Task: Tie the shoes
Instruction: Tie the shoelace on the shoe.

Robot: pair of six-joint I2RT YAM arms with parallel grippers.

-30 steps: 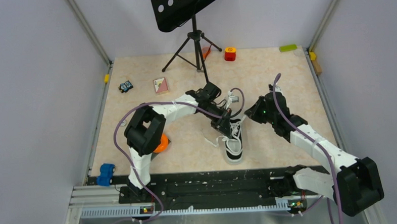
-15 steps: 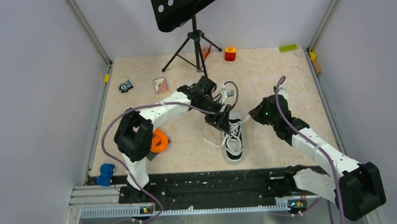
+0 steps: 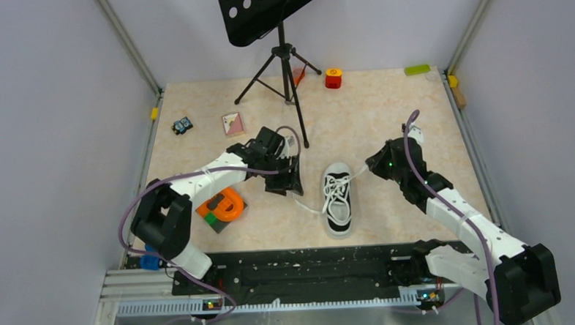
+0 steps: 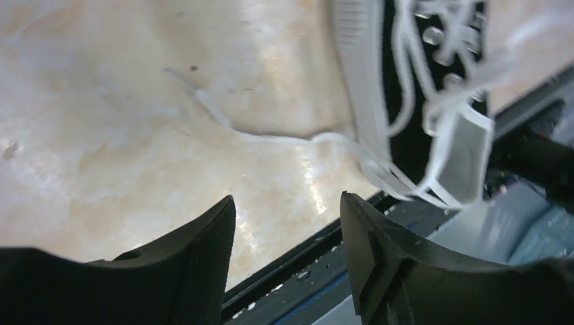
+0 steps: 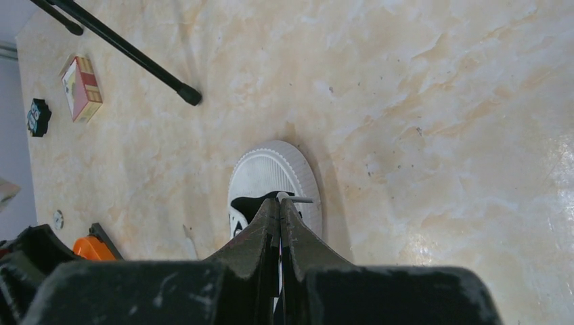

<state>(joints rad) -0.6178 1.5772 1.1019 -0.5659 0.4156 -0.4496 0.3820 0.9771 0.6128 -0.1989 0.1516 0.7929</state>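
Observation:
The shoe (image 3: 337, 198), a black sneaker with a white toe cap, lies mid-table with its toe toward the far side. My right gripper (image 3: 371, 166) is just right of the toe, shut on one white lace (image 3: 356, 175) that runs up from the eyelets. In the right wrist view the lace tip (image 5: 300, 199) pokes out past the pinched jaws of my right gripper (image 5: 279, 198), above the toe cap (image 5: 274, 169). My left gripper (image 3: 289, 181) stands open left of the shoe, holding nothing. Beyond my left gripper (image 4: 288, 200), the left wrist view shows the other lace (image 4: 271, 137) loose on the table beside the shoe (image 4: 406, 88).
A music stand's tripod (image 3: 284, 67) stands at the back centre. An orange object (image 3: 228, 204) lies under the left arm, and a blue toy car (image 3: 151, 258) sits at the near left edge. A card box (image 3: 232, 123), a small toy (image 3: 183, 125) and a red block (image 3: 333, 78) lie farther back.
My left gripper has opened, let go of the lace and swung left away from the shoe. The right gripper has stayed shut on its lace and drifted slightly right.

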